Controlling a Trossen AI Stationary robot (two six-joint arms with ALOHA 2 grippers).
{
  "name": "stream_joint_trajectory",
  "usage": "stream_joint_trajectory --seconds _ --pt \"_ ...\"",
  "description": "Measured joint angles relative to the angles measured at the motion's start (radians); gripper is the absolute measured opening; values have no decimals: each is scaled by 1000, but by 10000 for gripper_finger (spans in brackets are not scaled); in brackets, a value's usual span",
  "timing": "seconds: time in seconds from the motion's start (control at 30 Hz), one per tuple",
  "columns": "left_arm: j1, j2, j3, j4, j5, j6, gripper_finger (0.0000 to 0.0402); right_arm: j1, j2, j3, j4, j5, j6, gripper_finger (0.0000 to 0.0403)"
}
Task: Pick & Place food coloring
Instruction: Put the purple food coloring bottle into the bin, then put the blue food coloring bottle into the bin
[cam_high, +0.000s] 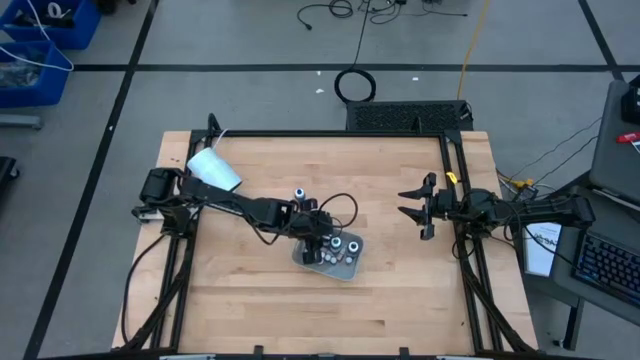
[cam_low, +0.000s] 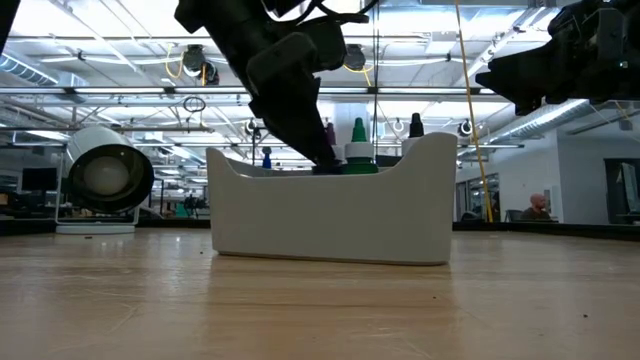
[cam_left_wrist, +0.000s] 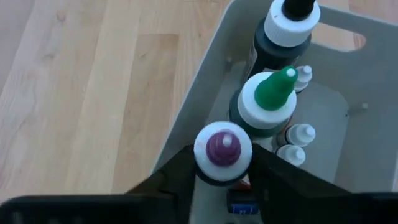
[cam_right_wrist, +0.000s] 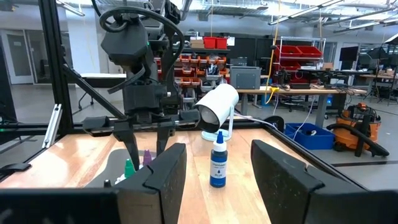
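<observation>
Right up close in the left wrist view, a purple-tipped food coloring bottle (cam_left_wrist: 222, 152) is pinched between the fingers of the left pincer (cam_left_wrist: 222, 180), and it's sitting inside a grey tray (cam_left_wrist: 205, 81). Two more bottles are lined up in that tray beyond it: a green-tipped one (cam_left_wrist: 268, 102) and a black-tipped one (cam_left_wrist: 287, 31). A few tiny white dropper caps (cam_left_wrist: 297, 135) can be made out deeper in the tray, but what they belong to can't be told.

From overhead the tray (cam_high: 302, 257) is seen near the middle of the desk (cam_high: 250, 300), with the left pincer (cam_high: 322, 243) lowered into it. A blue bottle (cam_high: 299, 193) is left standing upright by itself on the desk, just beyond the tray and apart from it. A white lamp stands near the desk's far left corner.

The right pincer (cam_high: 416, 209) is held spread wide and empty, off toward the right edge, well away from the tray.
</observation>
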Motion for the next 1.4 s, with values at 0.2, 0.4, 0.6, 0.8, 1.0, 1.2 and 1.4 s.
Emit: stream_joint_trajectory --seconds 0.2,0.4,0.6,0.8,1.0,1.2,1.4 --pt "-2 0 0 1 0 -7 253 0 0 0 0 0 0 169" --pt "-2 -46 -1 -1 -4 -8 300 0 0 0 0 0 0 169" --pt "-3 -165 -1 -89 -115 1 302 0 0 0 0 -20 1 169" --pt "24 -244 0 -285 -342 -56 286 0 2 0 0 -22 1 169" --pt "111 -218 1 -380 -313 -116 287 0 4 0 0 -22 0 169" --pt "191 -159 -1 -389 -295 -113 293 0 6 0 0 -21 1 169" --pt "241 -131 -23 -352 -259 -83 294 0 13 0 -2 -22 0 169"
